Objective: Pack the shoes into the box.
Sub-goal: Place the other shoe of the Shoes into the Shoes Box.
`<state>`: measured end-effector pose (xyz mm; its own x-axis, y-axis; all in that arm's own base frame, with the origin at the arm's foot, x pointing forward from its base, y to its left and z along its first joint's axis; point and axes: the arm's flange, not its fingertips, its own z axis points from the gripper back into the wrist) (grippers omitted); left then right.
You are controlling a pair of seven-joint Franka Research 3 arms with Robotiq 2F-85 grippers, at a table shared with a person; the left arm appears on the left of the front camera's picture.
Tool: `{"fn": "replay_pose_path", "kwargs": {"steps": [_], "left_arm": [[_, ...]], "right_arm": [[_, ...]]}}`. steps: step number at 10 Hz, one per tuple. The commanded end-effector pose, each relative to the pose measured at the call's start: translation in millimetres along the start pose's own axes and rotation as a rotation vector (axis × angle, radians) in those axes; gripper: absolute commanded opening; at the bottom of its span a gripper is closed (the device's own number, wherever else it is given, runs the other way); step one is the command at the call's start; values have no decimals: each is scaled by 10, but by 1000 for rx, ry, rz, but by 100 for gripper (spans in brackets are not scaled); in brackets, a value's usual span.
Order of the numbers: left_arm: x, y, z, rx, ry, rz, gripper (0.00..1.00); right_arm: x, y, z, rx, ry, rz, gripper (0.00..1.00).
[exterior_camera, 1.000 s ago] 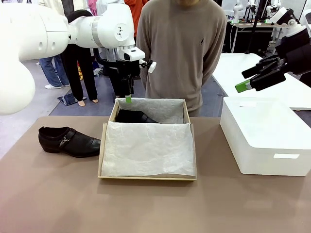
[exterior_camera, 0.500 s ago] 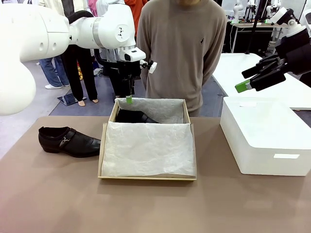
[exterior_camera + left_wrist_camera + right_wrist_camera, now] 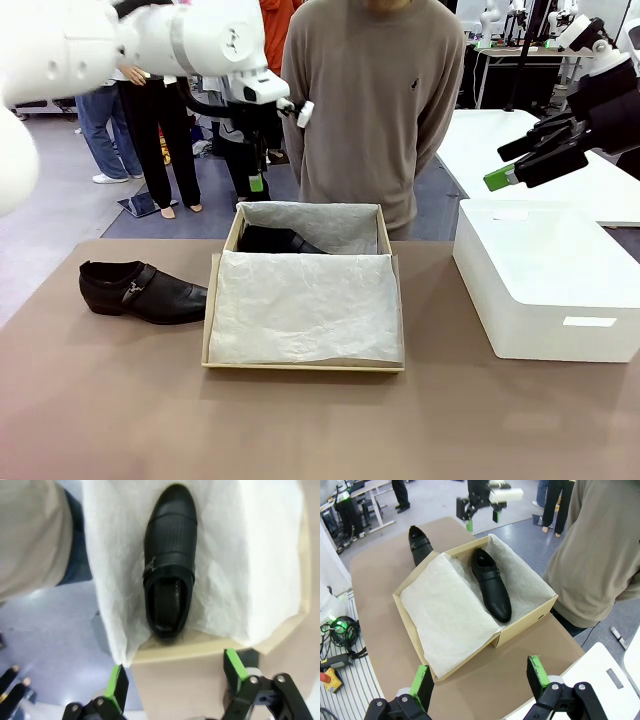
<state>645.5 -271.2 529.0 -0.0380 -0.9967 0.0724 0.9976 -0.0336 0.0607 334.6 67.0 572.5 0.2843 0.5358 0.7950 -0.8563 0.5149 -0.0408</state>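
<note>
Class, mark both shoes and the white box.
Shoe in the box (image 3: 492, 587), right wrist view, upper.
Shoe on the table (image 3: 135, 288), front view, strap.
White box (image 3: 540, 335), front view, front wall.

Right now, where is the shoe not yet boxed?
In the front view the unpacked shoe lies on the table on the robot's left, its toe toward the left wall of the cardboard box.

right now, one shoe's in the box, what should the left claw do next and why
Probably swing the left claw over and down to the loose dress shoe. The claw hangs open and empty above the far-left corner of the cardboard shoebox, the packed shoe lies inside on tissue, and the loose one sits left of it.
</note>
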Motion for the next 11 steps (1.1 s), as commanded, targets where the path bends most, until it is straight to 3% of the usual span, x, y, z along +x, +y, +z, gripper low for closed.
{"fn": "replay_pose_path", "kwargs": {"steps": [1, 3, 5, 8, 11], "left_arm": [[-297, -365, 57, 37, 26, 50, 100], [-608, -505, 166, 54, 30, 93, 100], [-1016, -595, 251, 88, 30, 24, 100], [-1474, -507, 254, 107, -23, -76, 100], [-1747, -449, 202, 70, -39, -36, 100]], "right_arm": [[4, -26, -9, 16, -21, 15, 100], [4, -26, -9, 16, -21, 15, 100], [4, -26, -9, 16, -21, 15, 100], [4, -26, -9, 16, -21, 15, 100], [4, -26, -9, 16, -21, 15, 100]]}}
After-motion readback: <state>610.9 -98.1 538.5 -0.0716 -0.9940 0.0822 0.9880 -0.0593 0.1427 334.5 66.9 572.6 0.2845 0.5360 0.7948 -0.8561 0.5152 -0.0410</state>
